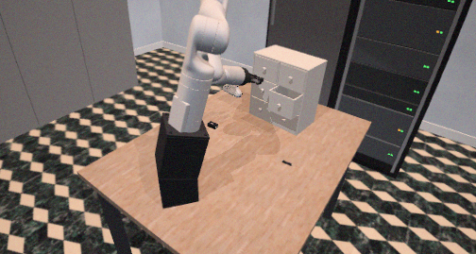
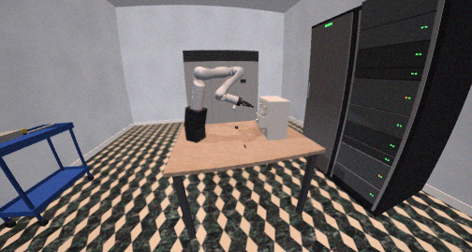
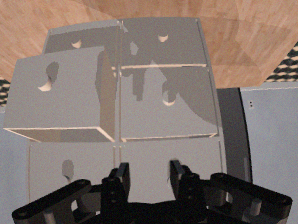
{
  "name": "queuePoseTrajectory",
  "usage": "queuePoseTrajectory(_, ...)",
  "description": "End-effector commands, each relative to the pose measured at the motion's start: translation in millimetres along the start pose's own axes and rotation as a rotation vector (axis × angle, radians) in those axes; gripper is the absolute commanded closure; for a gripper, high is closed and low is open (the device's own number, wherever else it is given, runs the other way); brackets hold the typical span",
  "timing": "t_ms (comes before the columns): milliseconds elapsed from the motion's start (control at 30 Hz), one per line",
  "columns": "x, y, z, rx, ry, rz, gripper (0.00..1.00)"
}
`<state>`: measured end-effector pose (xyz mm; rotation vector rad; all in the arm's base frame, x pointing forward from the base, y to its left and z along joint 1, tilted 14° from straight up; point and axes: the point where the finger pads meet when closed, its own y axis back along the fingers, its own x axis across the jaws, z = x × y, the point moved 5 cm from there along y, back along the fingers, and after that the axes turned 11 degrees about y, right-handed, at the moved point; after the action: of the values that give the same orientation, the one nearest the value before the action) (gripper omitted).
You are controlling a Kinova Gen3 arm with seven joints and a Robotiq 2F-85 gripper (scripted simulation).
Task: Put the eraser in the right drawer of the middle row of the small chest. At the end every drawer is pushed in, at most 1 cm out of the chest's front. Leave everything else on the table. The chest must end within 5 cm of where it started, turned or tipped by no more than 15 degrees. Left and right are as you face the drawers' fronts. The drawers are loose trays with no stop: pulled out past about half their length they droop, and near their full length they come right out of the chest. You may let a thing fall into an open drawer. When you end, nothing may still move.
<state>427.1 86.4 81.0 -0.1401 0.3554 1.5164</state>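
The small white chest (image 1: pixel 309 87) (image 2: pixel 277 119) (image 3: pixel 166 70) stands at the far side of the table. Its right middle-row drawer (image 1: pixel 286 100) (image 3: pixel 63 96) is pulled partway out; the other drawers look pushed in. My gripper (image 1: pixel 258 79) (image 2: pixel 251 105) (image 3: pixel 149 172) is level with the chest's front, just in front of the left drawers, close to them. Its fingers stand partly apart with nothing between them. A small black block, which I take for the eraser (image 1: pixel 212 125) (image 2: pixel 236 126), lies on the table (image 1: pixel 246 208) near the arm's base, well away from the gripper.
A thin dark object (image 1: pixel 286 162) (image 2: pixel 244 146) lies on the table nearer the front right. The arm's black pedestal (image 1: pixel 180 165) stands at the table's left. A tall server rack (image 1: pixel 406 66) stands behind the chest. A blue cart (image 2: pixel 33 173) stands far left.
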Motion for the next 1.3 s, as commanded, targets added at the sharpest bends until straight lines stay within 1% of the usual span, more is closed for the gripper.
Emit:
queuePoseTrajectory(0,6.6,2.9,1.5,-0.003,-0.001,0.007,0.62)
queuePoseTrajectory(933,54.2,32.0,2.2,-0.003,-0.001,0.007,0.62)
queuePoseTrajectory(1067,56.4,33.4,2.3,-0.003,-0.001,0.007,0.62)
queuePoseTrajectory(1267,67.6,40.2,2.4,-0.003,-0.001,0.007,0.62)
